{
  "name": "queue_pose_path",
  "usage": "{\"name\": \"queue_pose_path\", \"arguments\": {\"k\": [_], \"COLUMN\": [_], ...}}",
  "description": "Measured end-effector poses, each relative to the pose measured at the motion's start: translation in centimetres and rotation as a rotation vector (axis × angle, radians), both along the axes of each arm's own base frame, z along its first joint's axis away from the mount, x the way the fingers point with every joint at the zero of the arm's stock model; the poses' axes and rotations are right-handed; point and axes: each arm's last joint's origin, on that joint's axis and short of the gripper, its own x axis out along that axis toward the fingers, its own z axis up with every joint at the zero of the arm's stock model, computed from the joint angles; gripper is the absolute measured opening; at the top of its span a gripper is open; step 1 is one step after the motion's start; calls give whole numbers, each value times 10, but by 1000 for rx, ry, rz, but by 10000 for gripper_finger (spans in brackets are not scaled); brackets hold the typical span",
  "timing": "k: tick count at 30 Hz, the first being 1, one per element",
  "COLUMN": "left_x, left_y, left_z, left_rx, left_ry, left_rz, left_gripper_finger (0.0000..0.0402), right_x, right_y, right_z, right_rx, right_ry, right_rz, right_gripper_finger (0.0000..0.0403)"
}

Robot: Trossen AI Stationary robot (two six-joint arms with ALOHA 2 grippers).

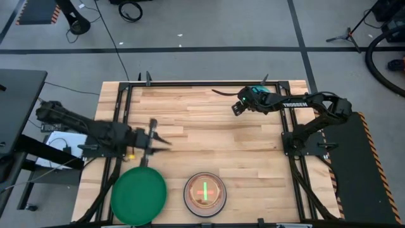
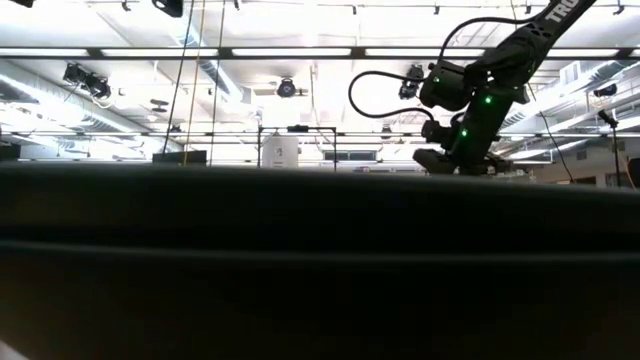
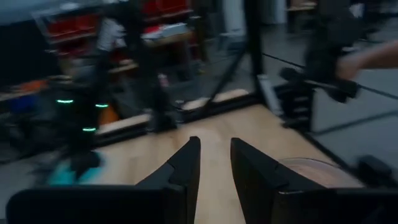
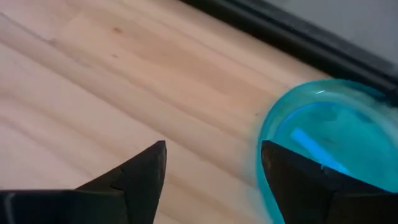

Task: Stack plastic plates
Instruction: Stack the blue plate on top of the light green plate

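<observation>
Three plates are all we can find on the table: a large dark green plate (image 1: 138, 194) at the near edge, a stack (image 1: 205, 192) beside it with a whitish-grey rim and a pinkish centre (layers not separable from above), and a cyan plate (image 4: 323, 140) at the far edge.

Right gripper (image 4: 214, 168): fingers spread, nothing between them. It hangs over bare wood close to the far rail, and the cyan plate lies just beyond and to one side of its finger (image 4: 295, 171), the rim passing under that fingertip in the wrist view. In the high view the plate is mostly hidden under the right wrist (image 1: 253, 98). Round plate, so no long axis to align to; only the rim edge matters.

Left gripper (image 1: 154, 140): fingers slightly parted, empty, extended over the table (image 1: 209, 126) near mid-depth. The green plate lies just nearside of it; the stack (image 3: 311, 171) shows close beside one finger in its wrist view.

Judgement: the right arm is plainly nearer the cyan plate, the left nearer the green one. We expect the next move to be a small sideways shift of the right gripper to straddle the cyan rim. Risk: a thin rim on wood may slide instead of lifting.
</observation>
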Motion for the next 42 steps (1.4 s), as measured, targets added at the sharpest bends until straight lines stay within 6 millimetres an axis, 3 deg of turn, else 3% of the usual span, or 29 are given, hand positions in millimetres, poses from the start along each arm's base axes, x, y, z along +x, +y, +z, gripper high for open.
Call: {"name": "queue_pose_path", "arguments": {"k": [5,12,19,30,37,42], "left_x": [-19,-25,-24,7,22,36], "left_y": [31,50,64,91,95,99], "left_z": [8,12,14,12,4,-21], "left_rx": [0,-12,-21,-146,-127,-133], "left_ry": [-10,-41,-59,-136,-123,48], "left_rz": [153,275,349,262,263,282], "left_gripper_finger": [95,106,165,286,294,293], "right_x": [-2,-3,-11,-14,-12,-10], "right_y": [-6,-8,-4,-4,3,-12], "right_z": [2,-4,-16,-21,-22,-25], "right_rx": [-68,-140,-148,-14,-18,-26], "right_ry": [19,-40,63,-7,21,31], "right_rz": [-42,-32,22,59,64,19], "right_gripper_finger": [269,268,264,263,261,259]}}
